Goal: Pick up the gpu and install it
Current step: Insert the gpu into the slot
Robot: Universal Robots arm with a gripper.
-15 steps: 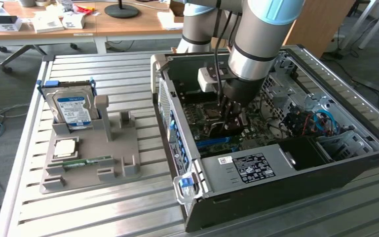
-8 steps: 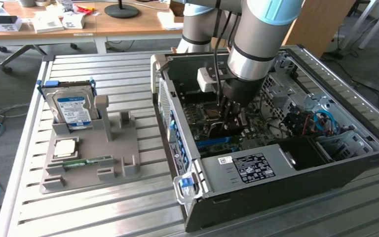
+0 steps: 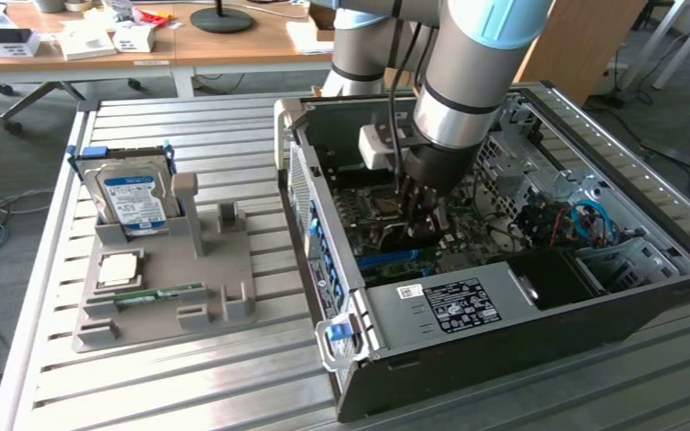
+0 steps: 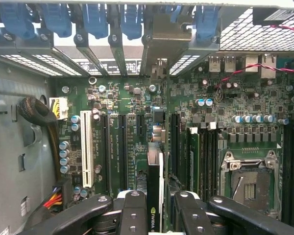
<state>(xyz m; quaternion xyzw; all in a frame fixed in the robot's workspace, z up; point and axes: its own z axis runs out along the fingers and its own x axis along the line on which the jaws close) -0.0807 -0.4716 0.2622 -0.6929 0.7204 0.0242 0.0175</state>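
Observation:
The gpu (image 4: 155, 171) shows edge-on in the wrist view, a thin dark card with a green logo. Its silvery bracket (image 4: 159, 34) sits short of the case's rear slot openings. My gripper (image 4: 155, 203) is shut on the card, with one black finger (image 4: 132, 210) pressed on each side of it. The card stands upright over the green motherboard (image 4: 127, 98), in line with the long black expansion slots (image 4: 121, 147); I cannot tell whether it is seated. In the exterior view my gripper (image 3: 423, 220) reaches down into the open computer case (image 3: 501, 314), over the board's middle.
Blue slot latches (image 4: 95, 19) line the case's rear wall. A white slot (image 4: 85, 147), memory sticks (image 4: 193, 156) and an open processor socket (image 4: 250, 181) surround the card. Outside, a grey holder (image 3: 165, 314) carries a blue-labelled hard drive (image 3: 129, 199), a processor (image 3: 119, 268) and a memory stick (image 3: 154, 294).

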